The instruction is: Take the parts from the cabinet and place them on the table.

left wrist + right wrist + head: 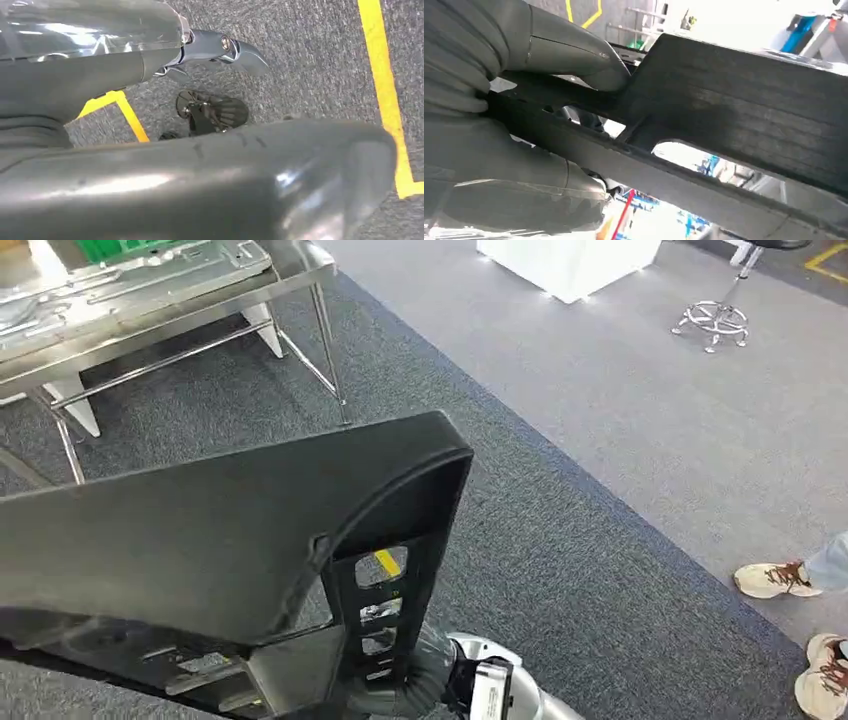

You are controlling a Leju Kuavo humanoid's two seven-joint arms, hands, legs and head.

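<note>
Here the right hand (499,125) is clenched on the part (734,115): its thumb and fingers (574,55) press a thin bar at the part's near edge from both sides. The part (220,530) is a large black plastic panel with a curved edge and cut-out windows, carried above grey carpet (600,540), the steel desk (150,300) far left. The left hand (75,85) lies against it; its grip I cannot tell.

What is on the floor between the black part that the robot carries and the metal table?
In the head view, only bare grey carpet lies between the black part and the metal table; nothing stands there.
</note>
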